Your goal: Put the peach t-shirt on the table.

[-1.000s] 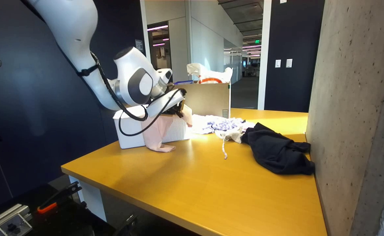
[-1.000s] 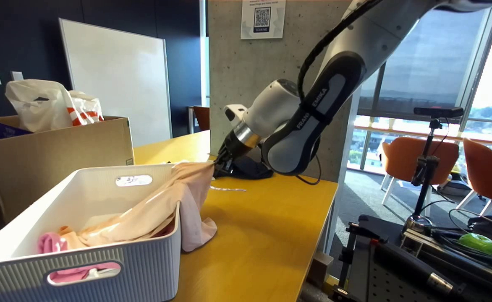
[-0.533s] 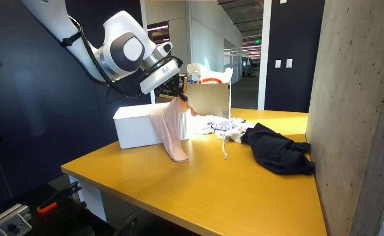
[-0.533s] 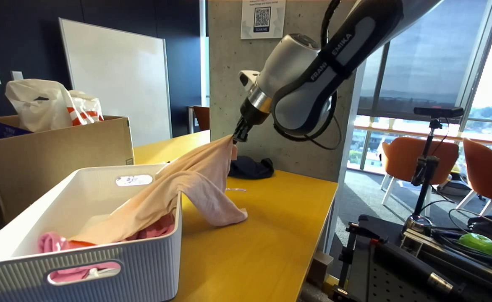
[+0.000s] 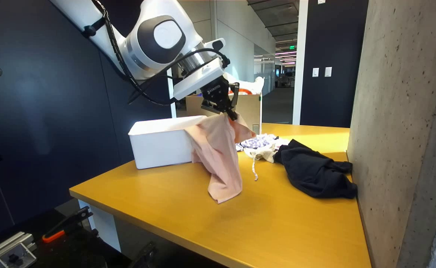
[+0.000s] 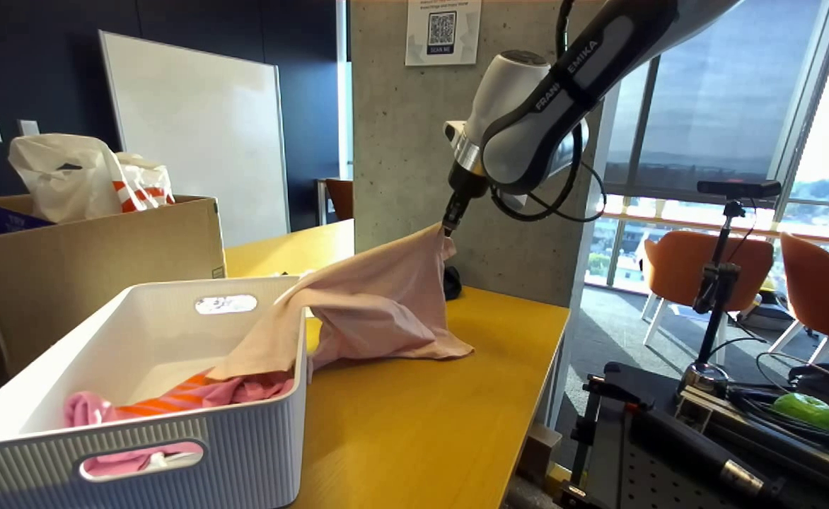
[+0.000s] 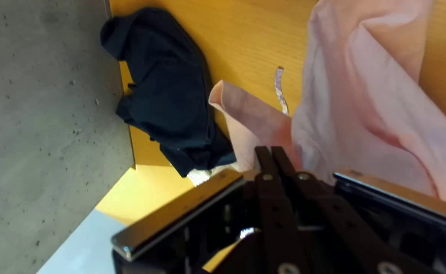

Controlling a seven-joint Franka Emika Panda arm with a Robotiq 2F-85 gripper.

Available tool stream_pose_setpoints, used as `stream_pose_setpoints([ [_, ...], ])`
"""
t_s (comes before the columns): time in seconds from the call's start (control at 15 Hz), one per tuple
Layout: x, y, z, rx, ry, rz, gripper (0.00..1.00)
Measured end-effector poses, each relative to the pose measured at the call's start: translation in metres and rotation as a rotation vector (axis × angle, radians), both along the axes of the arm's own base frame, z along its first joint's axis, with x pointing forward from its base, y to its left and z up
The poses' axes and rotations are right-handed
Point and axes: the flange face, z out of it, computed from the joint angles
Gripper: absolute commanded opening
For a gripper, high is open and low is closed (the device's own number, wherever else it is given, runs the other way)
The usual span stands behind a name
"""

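Wrist view: black jaws are pinching a wrinkled peach-pink cloth t-shirt (image 7: pixel 354 114) draping right, probably handling soft and light, likely best held at bunched folds.

The smooth, glossy white robot arm (image 5: pixel 136 44) has a dark grey joint cap (image 5: pixel 146 37) around a white disc (image 5: pixel 167 34) and a silver metal collar (image 6: pixel 466 152). A thick black cable (image 5: pixel 112 37) runs under a black strap (image 5: pixel 93 28); pale letters (image 6: pixel 583 56) spell "EMIKA". The black, 2-fingered gripper (image 7: pixel 270 149) shows 4 round, pale screws (image 7: pixel 267 177) and 2 flat tan bars (image 7: pixel 179 211).
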Motion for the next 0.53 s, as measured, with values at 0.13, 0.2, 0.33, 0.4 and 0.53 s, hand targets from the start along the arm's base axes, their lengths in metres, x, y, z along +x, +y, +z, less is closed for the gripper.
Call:
stream_pose_setpoints([
  [0.13,-0.008,-0.010,-0.005,0.020,0.045,-0.043,0.01],
  [0.2,-0.012,-0.014,-0.009,0.029,0.067,-0.064,0.01],
  [0.33,-0.015,-0.020,-0.018,0.027,0.097,-0.105,0.01],
  [0.4,-0.017,-0.026,-0.024,0.032,0.107,-0.134,0.01],
  [0.53,-0.025,-0.049,-0.036,0.049,0.128,-0.208,0.01],
])
